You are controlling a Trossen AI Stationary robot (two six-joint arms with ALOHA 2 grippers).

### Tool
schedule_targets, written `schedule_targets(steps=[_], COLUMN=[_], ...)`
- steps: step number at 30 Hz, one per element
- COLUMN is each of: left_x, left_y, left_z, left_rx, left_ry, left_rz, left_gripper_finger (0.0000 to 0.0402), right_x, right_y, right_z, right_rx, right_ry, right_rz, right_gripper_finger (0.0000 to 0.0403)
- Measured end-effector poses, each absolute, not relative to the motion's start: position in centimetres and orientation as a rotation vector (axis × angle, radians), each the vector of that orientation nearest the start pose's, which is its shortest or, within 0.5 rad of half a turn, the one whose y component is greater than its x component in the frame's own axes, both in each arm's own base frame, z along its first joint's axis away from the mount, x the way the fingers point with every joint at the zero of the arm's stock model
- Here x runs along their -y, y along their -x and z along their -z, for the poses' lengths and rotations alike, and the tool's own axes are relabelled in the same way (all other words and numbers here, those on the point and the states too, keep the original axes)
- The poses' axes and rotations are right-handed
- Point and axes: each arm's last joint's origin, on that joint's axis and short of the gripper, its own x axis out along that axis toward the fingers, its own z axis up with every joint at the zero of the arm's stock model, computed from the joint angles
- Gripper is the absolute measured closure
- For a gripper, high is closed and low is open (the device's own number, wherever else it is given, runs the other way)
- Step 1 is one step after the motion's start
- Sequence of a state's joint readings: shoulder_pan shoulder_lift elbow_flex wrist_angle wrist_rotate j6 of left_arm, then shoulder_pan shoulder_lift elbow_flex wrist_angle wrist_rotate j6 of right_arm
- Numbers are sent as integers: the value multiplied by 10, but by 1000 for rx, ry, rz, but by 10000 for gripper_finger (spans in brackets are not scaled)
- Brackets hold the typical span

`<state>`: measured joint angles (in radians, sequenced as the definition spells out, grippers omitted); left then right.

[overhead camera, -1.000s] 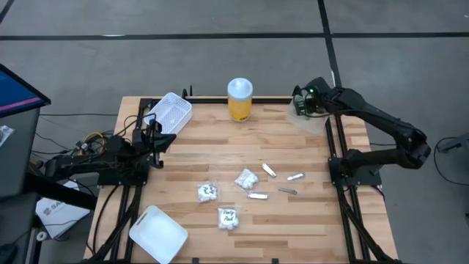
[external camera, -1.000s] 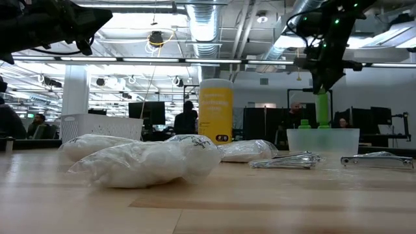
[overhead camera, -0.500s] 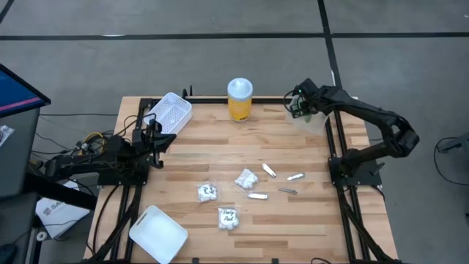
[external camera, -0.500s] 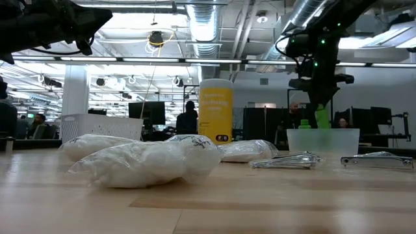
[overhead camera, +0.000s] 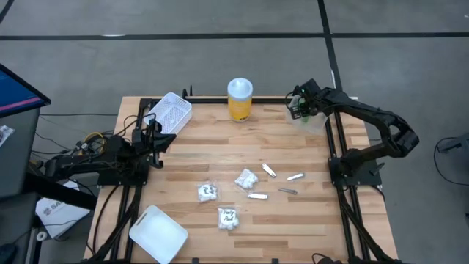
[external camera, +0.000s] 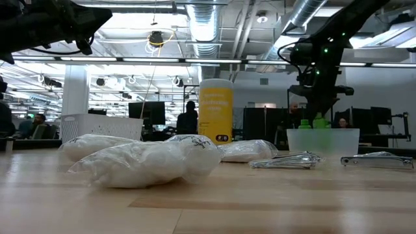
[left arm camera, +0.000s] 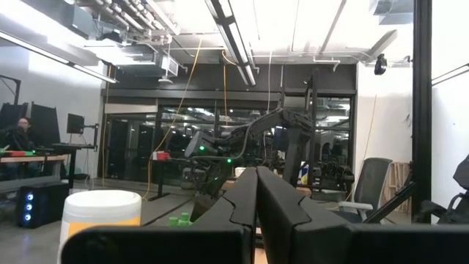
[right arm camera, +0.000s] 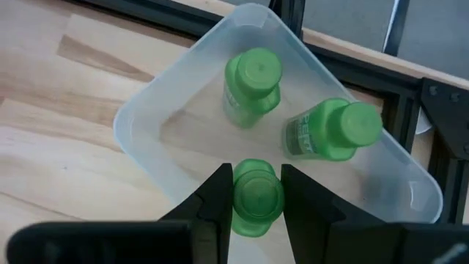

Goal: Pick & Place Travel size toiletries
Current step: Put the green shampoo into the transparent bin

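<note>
My right gripper (overhead camera: 297, 110) is at the table's far right, over a clear tub (right arm camera: 139, 139), and is shut on a small green bottle (right arm camera: 256, 198). Two more green bottles (right arm camera: 251, 86) (right arm camera: 333, 130) stand in the tub. In the low view the held bottle (external camera: 320, 121) shows just above the tub's rim (external camera: 323, 132). Three white packets (overhead camera: 207, 193) (overhead camera: 247, 178) (overhead camera: 229, 218) and several silvery nail clippers lie on the table's middle. My left gripper (left arm camera: 256, 198) waits shut at the left, above the table. My right gripper pinches the green bottle's sides (right arm camera: 236, 198) between its two fingers, just under the cap. The fingers come from above, slanting down. The bottle stands upright in the hold with its cap up, its lower part at the tub's rim.
A tall yellow jar with a white lid (overhead camera: 239, 99) stands at the far edge. A white mesh basket (overhead camera: 170, 114) sits at the far left and a white tray (overhead camera: 157, 233) at the near left. Bare wood lies between the tub and the nail clippers.
My right gripper has come down toward the clear tub with the green bottle, shifting slightly toward the table's left and staying shut on it. The bottle has sunk from well above the tub to its rim.
</note>
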<state>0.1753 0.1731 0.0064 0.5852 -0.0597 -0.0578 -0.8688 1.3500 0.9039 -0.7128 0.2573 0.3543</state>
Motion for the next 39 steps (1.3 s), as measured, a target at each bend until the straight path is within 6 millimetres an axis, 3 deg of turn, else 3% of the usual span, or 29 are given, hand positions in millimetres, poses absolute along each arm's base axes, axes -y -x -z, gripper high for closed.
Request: schedule_targets(steps=[22,28,39], left_x=[-20,-20,-20], left_y=[-98,-98,-98], left_z=[-207,-207,-208], left_rx=[427,429,435], left_ry=[38,38,37], left_rz=[-238,-238,-239], left_gripper_finger=[401,401,401], right_x=[198,194,197], right_y=[-152,-150,-153], right_z=[-222,-209,-209], right_rx=[-979,-988,-942], right_ry=[-624,-634,-610], right_rz=[1168,1147,1141], right_gripper_finger=[312,312,311])
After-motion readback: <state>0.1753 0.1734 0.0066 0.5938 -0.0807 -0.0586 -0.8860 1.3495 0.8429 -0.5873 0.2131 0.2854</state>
